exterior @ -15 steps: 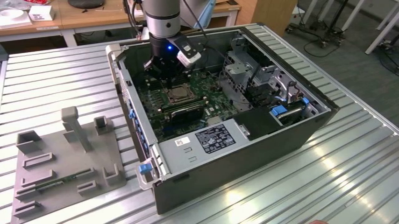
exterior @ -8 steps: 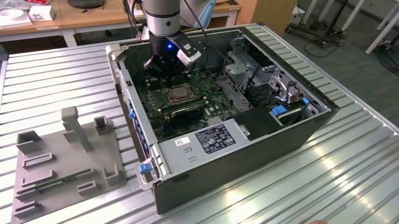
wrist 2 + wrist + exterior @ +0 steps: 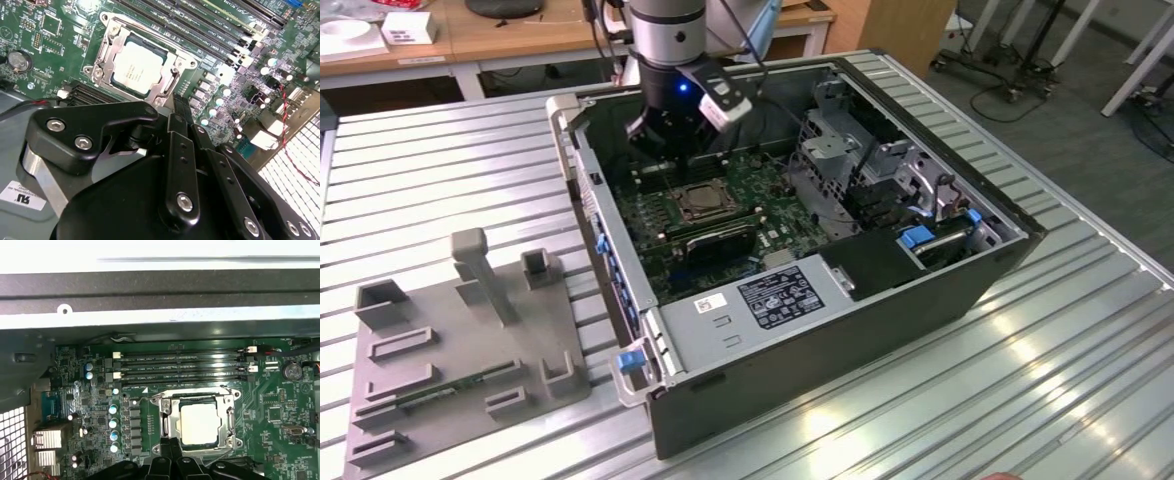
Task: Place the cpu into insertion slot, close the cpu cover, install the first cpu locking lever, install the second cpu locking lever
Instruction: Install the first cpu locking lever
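**Checking the cpu seat: pincer together and empty**

Exterior view: an open computer case [image 3: 854, 330] lies on the ribbed metal counter [image 3: 1014, 400]. A grey fixture tray [image 3: 467, 330] sits at the exterior view's left. The arm stands over the far end of the case. The pincer [image 3: 667, 150] hangs above the green circuit board [image 3: 761, 185], just beyond the insertion slot [image 3: 675, 205].

Second wrist view: the cpu [image 3: 136, 67] sits in the insertion slot, tan-silver face up. The cpu cover [image 3: 106, 50] lies flat around it, and the face shows through its window. The pincer [image 3: 179, 107] has its fingers together, clamped on nothing, near the slot's edge.

First wrist view: the cpu [image 3: 199, 424] is framed by the cover [image 3: 169, 415]. The memory slots [image 3: 180, 367] run just beside it. The pincer [image 3: 170, 442] tips meet.
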You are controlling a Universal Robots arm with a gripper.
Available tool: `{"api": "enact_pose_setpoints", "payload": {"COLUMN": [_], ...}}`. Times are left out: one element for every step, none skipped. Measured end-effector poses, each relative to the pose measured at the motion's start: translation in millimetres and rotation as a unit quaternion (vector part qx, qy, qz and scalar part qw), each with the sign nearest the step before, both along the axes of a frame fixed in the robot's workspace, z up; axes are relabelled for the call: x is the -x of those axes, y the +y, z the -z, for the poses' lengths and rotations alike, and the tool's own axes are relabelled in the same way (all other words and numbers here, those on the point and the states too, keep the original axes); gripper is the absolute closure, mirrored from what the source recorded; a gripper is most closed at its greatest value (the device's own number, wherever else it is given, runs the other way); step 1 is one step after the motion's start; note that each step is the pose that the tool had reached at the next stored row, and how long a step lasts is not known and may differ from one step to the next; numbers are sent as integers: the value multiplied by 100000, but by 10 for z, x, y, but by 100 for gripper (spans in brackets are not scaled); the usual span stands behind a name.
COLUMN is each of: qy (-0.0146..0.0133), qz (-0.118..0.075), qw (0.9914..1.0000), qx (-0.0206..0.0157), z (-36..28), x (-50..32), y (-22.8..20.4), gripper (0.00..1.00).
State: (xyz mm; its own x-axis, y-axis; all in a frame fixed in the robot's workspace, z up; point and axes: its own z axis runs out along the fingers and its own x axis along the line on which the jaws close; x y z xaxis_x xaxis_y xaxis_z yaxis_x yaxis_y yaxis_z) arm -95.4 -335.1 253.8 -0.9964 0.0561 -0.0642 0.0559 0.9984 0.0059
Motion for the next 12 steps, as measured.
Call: {"api": "enact_pose_setpoints", "payload": {"qy": [1,3,-5,-9,-11,-22,-59,-139,-213,-268,-312,-361], "qz": [-1,0,-1,0,0,-7,-4,-1,-2,-3,-3,-3], "qw": [100000,100000,100000,100000,100000,100000,100000,100000,100000,100000,100000,99999], "qx": [1,1,-7,-11,-15,-10,1,-3,-1,-2,0,1], "z": [-8,-14,-16,-16,-16,-16,-17,-17,-17,-16,-16,-15], "x": [0,0,0,0,0,2,8,23,41,67,91,116], "y": [0,0,0,0,0,0,0,0,0,0,0,0], "gripper": [90,90,90,90,90,90,90,90,90,90,90,90]}}
